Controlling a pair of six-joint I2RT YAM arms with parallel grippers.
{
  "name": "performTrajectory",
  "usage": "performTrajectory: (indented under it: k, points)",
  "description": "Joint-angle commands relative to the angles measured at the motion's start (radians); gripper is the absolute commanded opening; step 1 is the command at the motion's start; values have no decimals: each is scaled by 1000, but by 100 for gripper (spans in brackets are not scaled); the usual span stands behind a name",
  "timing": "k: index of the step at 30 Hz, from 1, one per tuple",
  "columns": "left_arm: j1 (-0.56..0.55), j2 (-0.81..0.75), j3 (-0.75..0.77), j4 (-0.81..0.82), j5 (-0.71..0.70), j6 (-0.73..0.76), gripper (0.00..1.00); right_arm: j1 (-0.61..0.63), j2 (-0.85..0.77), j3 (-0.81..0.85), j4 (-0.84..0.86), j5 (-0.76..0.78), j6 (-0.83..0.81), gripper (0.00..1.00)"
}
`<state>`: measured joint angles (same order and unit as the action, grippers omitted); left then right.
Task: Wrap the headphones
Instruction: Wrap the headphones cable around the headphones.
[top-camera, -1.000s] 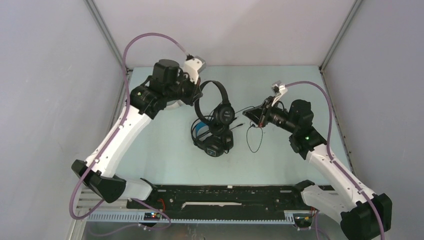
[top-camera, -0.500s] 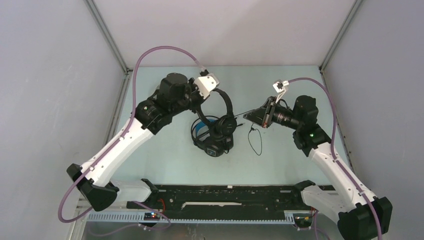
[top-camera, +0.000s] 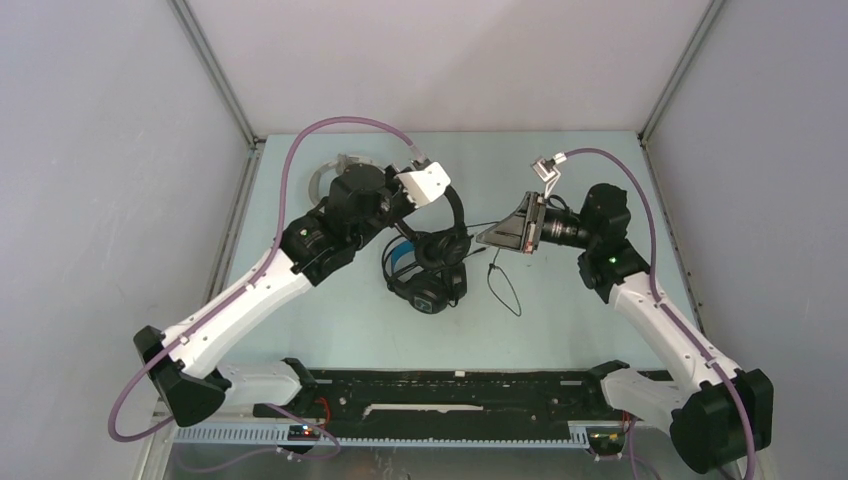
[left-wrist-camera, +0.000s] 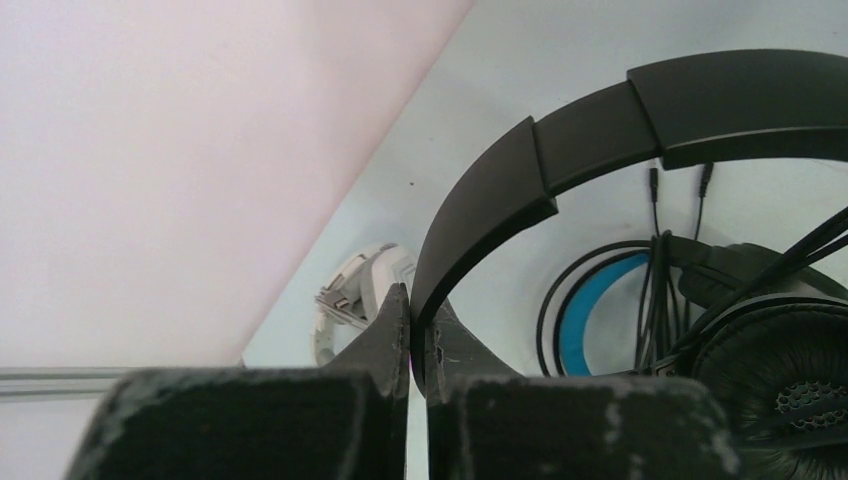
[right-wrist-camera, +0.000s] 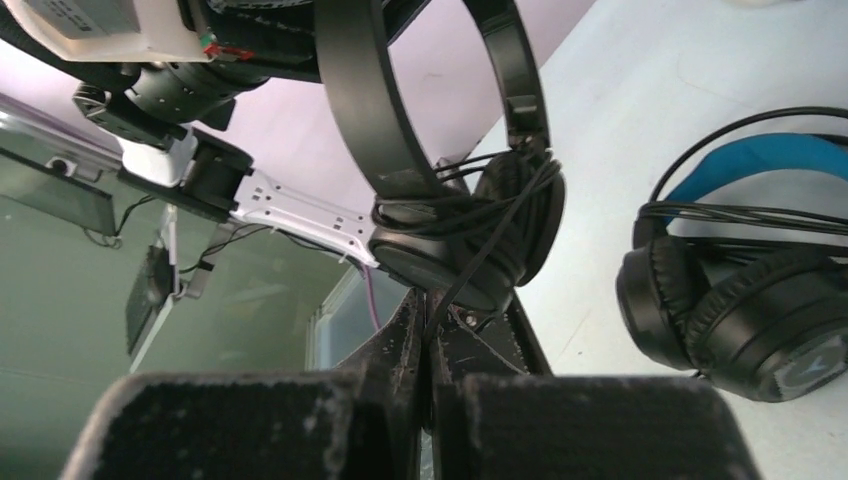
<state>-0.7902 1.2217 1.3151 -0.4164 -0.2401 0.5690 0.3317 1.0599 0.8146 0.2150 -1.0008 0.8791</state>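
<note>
Slim all-black headphones (top-camera: 449, 232) hang lifted over the table centre, their cable wound around the earcups (right-wrist-camera: 470, 235). My left gripper (left-wrist-camera: 421, 312) is shut on their headband (left-wrist-camera: 600, 140). My right gripper (top-camera: 488, 239) faces it from the right, shut on the thin black cable (right-wrist-camera: 452, 290) just below the earcups. The cable's loose end hangs in a loop (top-camera: 506, 287) to the table. Black headphones with blue lining (top-camera: 421, 285) lie right under the lifted set. White-grey headphones (top-camera: 327, 176) lie at the back left, partly hidden by the left arm.
Grey enclosure walls stand on the left, back and right, with a metal corner post (top-camera: 213, 62) at the back left. The black rail (top-camera: 450, 392) carrying both arm bases runs along the near edge.
My left gripper has turned almost in place with the slim headphones, uncovering the white-grey set behind it. The right gripper has risen slightly and shifted left, drawing the cable with it.
</note>
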Motion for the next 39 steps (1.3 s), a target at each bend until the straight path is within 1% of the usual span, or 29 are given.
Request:
performTrajectory:
  k: [1, 5, 10, 14, 16, 19, 25, 27, 30, 33, 39]
  points:
    - [-6, -14, -12, 24, -135, 103, 0, 4, -6, 54, 170, -64, 110, 5]
    - [-15, -6, -7, 37, -152, 92, 0, 52, 16, 53, 249, -53, 158, 10]
    - [-15, 2, 9, 36, -179, 58, 0, 89, 47, 54, 314, -20, 195, 10]
    - [-15, 17, 40, 29, -219, -27, 0, 114, 92, 57, 389, 22, 240, 11]
    - [-15, 36, 66, 14, -254, -89, 0, 133, 113, 79, 396, 37, 242, 12]
    - [-16, 74, 122, -32, -304, -192, 0, 176, 144, 125, 355, 62, 195, 15]
    - [-16, 137, 213, -114, -356, -373, 0, 246, 178, 186, 282, 125, 100, 16]
    - [-15, 155, 248, -146, -366, -426, 0, 262, 183, 198, 234, 151, 55, 16]
    - [-14, 188, 308, -205, -364, -505, 0, 290, 179, 210, 161, 208, -19, 17]
    - [-12, 229, 371, -263, -379, -587, 0, 318, 167, 219, 86, 299, -112, 17]
    - [-13, 273, 467, -323, -383, -730, 0, 365, 163, 226, -12, 446, -263, 17]
